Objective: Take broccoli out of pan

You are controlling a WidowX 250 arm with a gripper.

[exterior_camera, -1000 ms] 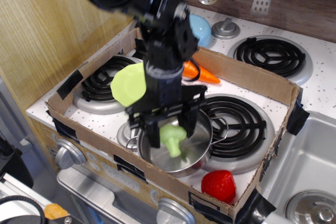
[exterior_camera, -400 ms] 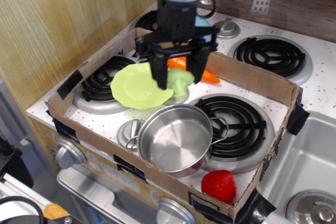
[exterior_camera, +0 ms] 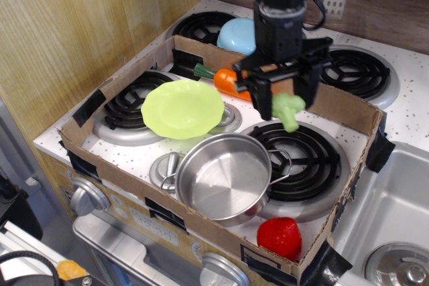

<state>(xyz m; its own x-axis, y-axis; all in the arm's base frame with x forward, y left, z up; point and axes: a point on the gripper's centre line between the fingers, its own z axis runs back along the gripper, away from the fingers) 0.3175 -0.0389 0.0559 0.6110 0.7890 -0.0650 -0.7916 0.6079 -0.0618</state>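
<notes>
The light-green toy broccoli [exterior_camera: 287, 109] hangs in my gripper [exterior_camera: 286, 98], which is partly open around its head, with the stalk pointing down. I hold it in the air above the right front burner [exterior_camera: 303, 155], up and to the right of the pan. The pan [exterior_camera: 224, 177], a shiny steel pot with wire loop handles, sits at the front of the cardboard tray and has nothing in it.
A lime-green plate [exterior_camera: 182, 108] lies on the left burner. An orange carrot [exterior_camera: 228, 80] lies behind my gripper. A red strawberry toy [exterior_camera: 279, 238] sits at the front right. A low cardboard wall [exterior_camera: 348, 108] rings the stove; a blue bowl [exterior_camera: 238, 35] and sink [exterior_camera: 395, 219] lie outside.
My gripper lifted the broccoli out of the pan, rose, and carried it right, from over the plate's edge to above the right front burner.
</notes>
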